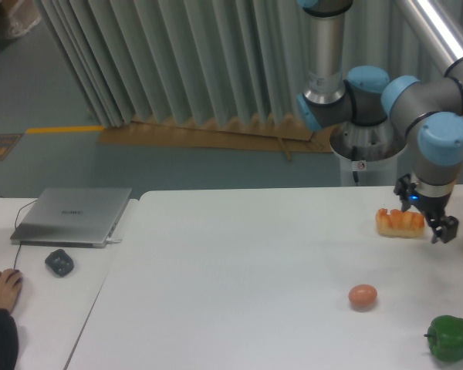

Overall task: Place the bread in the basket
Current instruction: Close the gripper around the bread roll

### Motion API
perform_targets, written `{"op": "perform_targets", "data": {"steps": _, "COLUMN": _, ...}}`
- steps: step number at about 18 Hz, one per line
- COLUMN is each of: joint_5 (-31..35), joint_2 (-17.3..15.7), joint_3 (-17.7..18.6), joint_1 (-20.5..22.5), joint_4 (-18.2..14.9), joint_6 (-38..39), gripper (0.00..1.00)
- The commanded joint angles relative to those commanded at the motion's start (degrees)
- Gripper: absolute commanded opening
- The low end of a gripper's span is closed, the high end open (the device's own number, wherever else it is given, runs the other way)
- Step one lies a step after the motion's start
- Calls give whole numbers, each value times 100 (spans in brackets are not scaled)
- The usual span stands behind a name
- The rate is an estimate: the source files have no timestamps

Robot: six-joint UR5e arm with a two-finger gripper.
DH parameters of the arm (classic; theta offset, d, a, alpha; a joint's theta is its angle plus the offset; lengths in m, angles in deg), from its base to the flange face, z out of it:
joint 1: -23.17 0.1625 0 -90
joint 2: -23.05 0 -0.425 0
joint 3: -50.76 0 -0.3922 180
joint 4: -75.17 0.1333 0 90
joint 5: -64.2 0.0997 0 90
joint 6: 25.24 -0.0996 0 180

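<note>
1. Bread (400, 223) is lying far right on the table (239, 270), long axis left-right.
2. Gripper (426, 214) is hovering at its right end, fingers spread (empty); bread sitting just left of them.

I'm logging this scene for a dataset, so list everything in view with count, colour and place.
bread: one, golden-orange, far right of the white table, lying flat
egg-like ball: one, pinkish-tan, on the table nearer the camera than the bread
green pepper: one, green, near right corner of the table
laptop: one, silver, closed, on the left desk
mouse: one, dark grey, in front of the laptop
person's hand: one, at the left edge, resting on the desk
basket: none in view
arm: one, grey with blue joints, right side
gripper: one, black, open, just right of the bread's end
</note>
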Motion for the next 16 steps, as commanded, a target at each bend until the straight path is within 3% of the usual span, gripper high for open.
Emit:
{"op": "perform_targets", "data": {"steps": 4, "joint_5": 711, "joint_2": 9, "joint_3": 272, "joint_1": -79, "joint_4": 185, "joint_6": -61, "gripper": 100}}
{"op": "perform_targets", "data": {"steps": 10, "joint_5": 826, "joint_2": -18, "joint_3": 343, "joint_1": -79, "joint_4": 80, "joint_6": -79, "gripper": 100}}
{"op": "perform_targets", "data": {"steps": 16, "joint_5": 966, "joint_2": -211, "joint_3": 686, "joint_1": -246, "joint_4": 62, "joint_6": -70, "gripper": 100}}
